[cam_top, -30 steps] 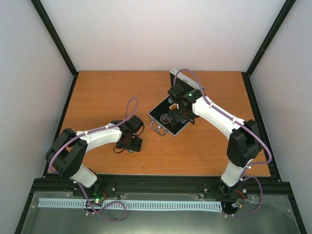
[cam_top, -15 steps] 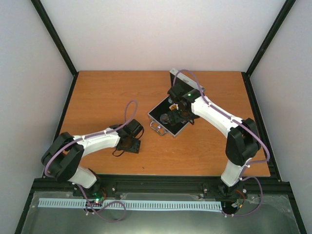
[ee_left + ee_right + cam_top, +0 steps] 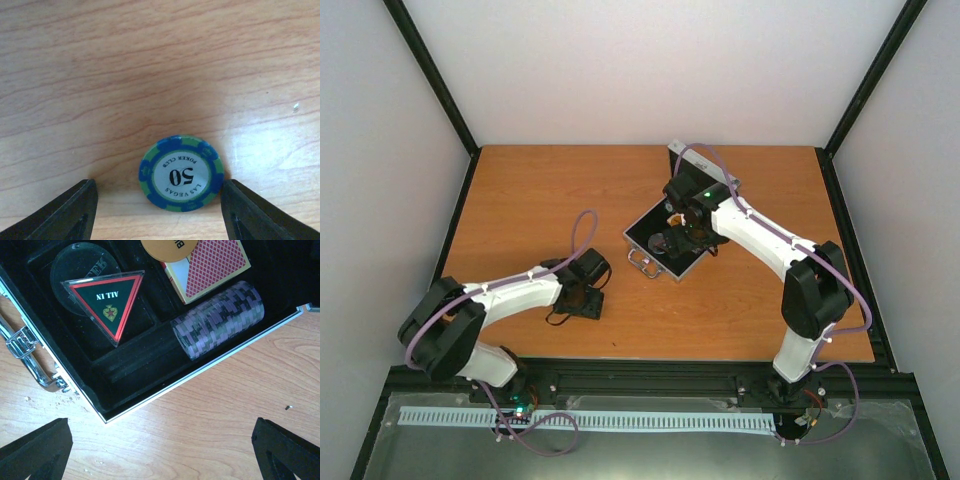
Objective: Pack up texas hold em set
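A blue-and-green poker chip (image 3: 181,173) marked 50 lies flat on the wood between the fingers of my left gripper (image 3: 159,212). The jaws are open: the right finger (image 3: 260,215) is at the chip's edge, and the left finger (image 3: 65,212) stands clear of it. The silver case (image 3: 200,371) lies open with black lining. It holds a row of purple chips (image 3: 220,317), the pink-white card pack (image 3: 210,267), the orange disc (image 3: 167,247), the black-red triangle (image 3: 107,302) and the clear disc (image 3: 82,265). My right gripper (image 3: 160,455) hangs open over bare table beside the case's rim.
The case (image 3: 645,228) sits right of the table's middle, its lid (image 3: 700,160) raised at the back and its metal handle (image 3: 30,360) toward the left arm. My left gripper (image 3: 580,300) is down at the table's near left. Black frame posts edge the table.
My left gripper has shifted slightly toward the near left edge and its jaws have narrowed a little. The right arm has not moved.
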Controlling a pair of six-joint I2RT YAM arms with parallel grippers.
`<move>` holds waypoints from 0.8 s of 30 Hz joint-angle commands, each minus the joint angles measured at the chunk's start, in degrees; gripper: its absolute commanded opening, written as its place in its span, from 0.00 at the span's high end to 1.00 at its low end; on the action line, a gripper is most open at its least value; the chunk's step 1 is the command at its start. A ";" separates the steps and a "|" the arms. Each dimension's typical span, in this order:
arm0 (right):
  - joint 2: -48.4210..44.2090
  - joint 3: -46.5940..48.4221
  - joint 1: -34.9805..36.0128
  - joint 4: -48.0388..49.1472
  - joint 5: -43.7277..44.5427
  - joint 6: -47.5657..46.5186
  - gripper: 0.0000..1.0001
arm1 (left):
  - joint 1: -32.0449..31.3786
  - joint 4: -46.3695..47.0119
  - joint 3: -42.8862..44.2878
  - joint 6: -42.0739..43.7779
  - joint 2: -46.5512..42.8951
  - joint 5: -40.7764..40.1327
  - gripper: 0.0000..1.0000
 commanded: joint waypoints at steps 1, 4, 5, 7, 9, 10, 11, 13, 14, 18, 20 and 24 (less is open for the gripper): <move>0.90 0.75 -0.42 0.19 -0.21 0.31 0.00 | -0.47 0.12 0.84 1.17 2.97 2.87 0.32; 0.60 0.59 -0.37 0.10 -0.12 0.53 0.00 | -0.40 0.11 1.54 1.88 3.68 3.75 0.36; 0.43 0.37 -0.37 0.05 -0.12 0.57 0.00 | -0.44 0.00 1.67 1.98 3.64 4.13 0.38; 0.15 -0.15 -0.37 0.25 0.04 0.68 0.00 | -0.48 -0.36 1.65 1.88 3.28 4.68 0.40; -0.19 -0.78 -0.38 0.36 0.01 0.87 0.00 | -0.50 -0.78 1.33 1.63 2.65 4.77 0.42; -0.28 -0.98 -0.37 0.44 -0.03 0.90 0.00 | -0.51 -1.03 1.12 1.47 2.15 4.83 0.43; -0.29 -1.15 -0.42 0.66 -0.10 0.93 0.00 | -0.51 -1.17 0.73 1.09 1.74 4.90 0.44; -0.29 -1.37 -0.37 0.84 -0.12 1.10 0.00 | -0.51 -1.22 0.16 0.36 0.99 5.33 0.46; -0.29 -1.46 -0.37 0.89 -0.18 1.11 0.00 | -0.56 -1.15 -0.20 0.01 0.74 5.50 0.47; -0.29 -1.41 -0.38 0.96 -0.24 1.04 0.00 | -1.16 -0.95 -1.13 -1.07 0.96 5.34 0.51; -0.32 -1.55 -0.37 1.06 -0.20 0.94 0.00 | -1.74 -0.88 -1.58 -1.76 1.05 5.18 0.52; -0.38 -1.91 -0.37 1.19 -0.29 0.90 0.00 | -2.09 -0.98 -1.70 -2.25 1.34 4.07 0.56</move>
